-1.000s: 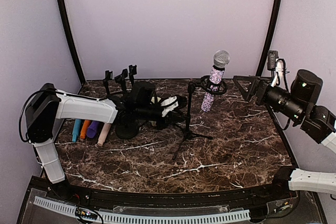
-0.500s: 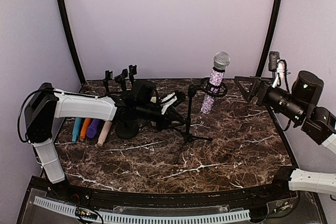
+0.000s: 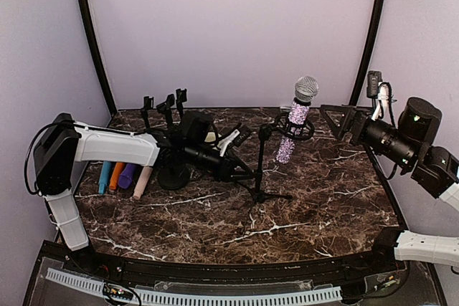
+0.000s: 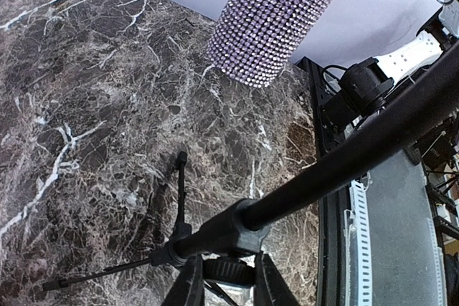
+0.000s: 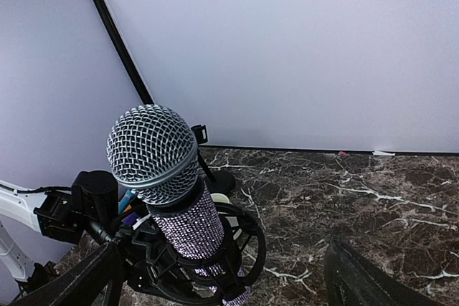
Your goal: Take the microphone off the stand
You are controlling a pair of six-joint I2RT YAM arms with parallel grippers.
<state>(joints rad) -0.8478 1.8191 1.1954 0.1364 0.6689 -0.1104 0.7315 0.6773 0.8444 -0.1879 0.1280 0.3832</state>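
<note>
Microphone [image 3: 295, 121] and stand [image 3: 259, 170]: both have shifted slightly toward 6 o'clock over the last second. Microphone: sequinned purple body and mesh head, seated in the stand's ring clip, at 1 o'clock from the centre of the worktop [image 3: 323, 206]. Left pincer [image 4: 229, 281]: together, clamped on the stand, seemingly at the tripod hub. Right pincer [image 3: 331, 121]: fingers spread apart, clear of the microphone, at its 3 o'clock.

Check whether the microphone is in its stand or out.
In. The microphone sits through the ring of the stand, mesh head above, glittery body below.
</note>
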